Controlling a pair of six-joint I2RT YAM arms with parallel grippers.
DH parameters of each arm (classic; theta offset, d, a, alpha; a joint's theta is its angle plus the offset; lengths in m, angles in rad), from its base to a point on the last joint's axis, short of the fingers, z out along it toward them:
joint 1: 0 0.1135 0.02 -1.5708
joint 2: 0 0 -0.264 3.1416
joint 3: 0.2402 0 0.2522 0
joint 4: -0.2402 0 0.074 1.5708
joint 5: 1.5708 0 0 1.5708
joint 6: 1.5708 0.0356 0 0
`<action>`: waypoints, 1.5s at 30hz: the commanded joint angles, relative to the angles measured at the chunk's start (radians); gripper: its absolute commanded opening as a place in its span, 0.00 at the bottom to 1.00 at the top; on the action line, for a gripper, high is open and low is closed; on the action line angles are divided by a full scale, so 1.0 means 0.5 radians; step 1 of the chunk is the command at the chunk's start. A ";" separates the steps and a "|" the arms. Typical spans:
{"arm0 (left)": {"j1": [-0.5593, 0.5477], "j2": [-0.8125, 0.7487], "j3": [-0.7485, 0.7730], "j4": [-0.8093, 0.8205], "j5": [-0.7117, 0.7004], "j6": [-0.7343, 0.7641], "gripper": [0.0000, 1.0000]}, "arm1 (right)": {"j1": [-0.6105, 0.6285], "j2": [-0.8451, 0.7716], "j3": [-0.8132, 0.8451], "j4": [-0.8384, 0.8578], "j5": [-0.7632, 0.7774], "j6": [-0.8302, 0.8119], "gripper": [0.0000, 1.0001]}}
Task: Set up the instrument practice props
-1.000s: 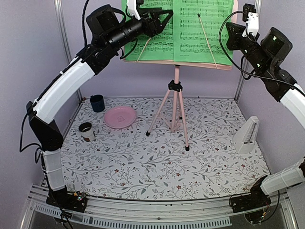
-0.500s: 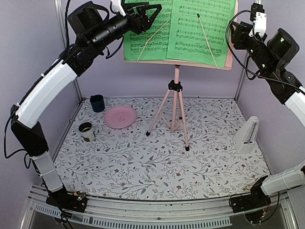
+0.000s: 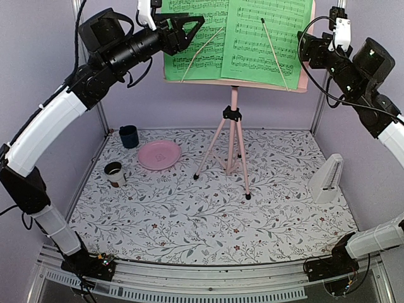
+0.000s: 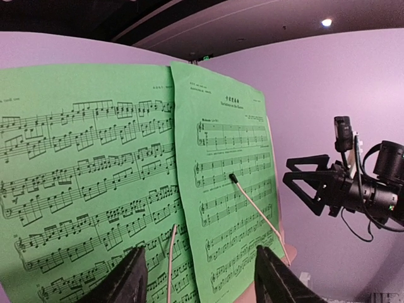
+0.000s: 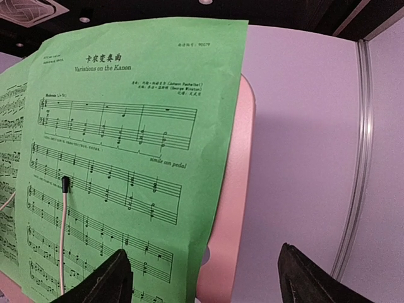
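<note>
Nearest, at 6 o'clock in the top view: both arm bases on the rail. Next, the flowery table (image 3: 189,221).

At 3 o'clock on it: the small white metronome (image 3: 327,180), upright, well apart from the stand. At 9 o'clock: a little brown-and-white cup (image 3: 113,173). Farther, toward 10 o'clock: the pink plate (image 3: 159,154) and the dark blue cup (image 3: 129,136), near each other, not touching.

Farther still, toward 12 o'clock: the pink music stand (image 3: 233,126), up on its three legs. On its desk, two green pages (image 3: 252,38) side by side, each under a thin wire arm (image 3: 274,53).

Up high at 11 o'clock: the left gripper (image 3: 199,24), just in front of the left page. Up high at 1 o'clock: the right gripper (image 3: 302,49), just beside the desk's right edge.

Finger gaps hard to judge from above, clearer from the wrists. Left wrist view: two dark fingers (image 4: 126,278) spread wide, holding nothing, pages beyond them; the right gripper there too at 3 o'clock. Right wrist view: fingers (image 5: 107,281) far apart, nothing gripped.

Clearest in that view: the title "Variations on the Kanon" and the pink desk edge peeking past the right page. Only from above: table, cups, plate, metronome.
</note>
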 commanded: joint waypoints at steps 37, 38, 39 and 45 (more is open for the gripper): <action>-0.038 -0.372 -0.652 0.041 -0.237 -0.085 0.68 | -0.212 0.089 0.016 -0.086 -0.104 0.072 0.42; -0.035 -0.376 -0.658 0.044 -0.236 -0.091 0.68 | -0.214 0.087 0.016 -0.086 -0.116 0.073 0.42; -0.031 -0.380 -0.659 0.044 -0.236 -0.092 0.68 | -0.215 0.087 0.020 -0.088 -0.126 0.072 0.41; -0.001 -0.399 -0.682 0.037 -0.207 -0.120 0.68 | -0.221 0.089 0.059 -0.089 -0.165 0.017 0.38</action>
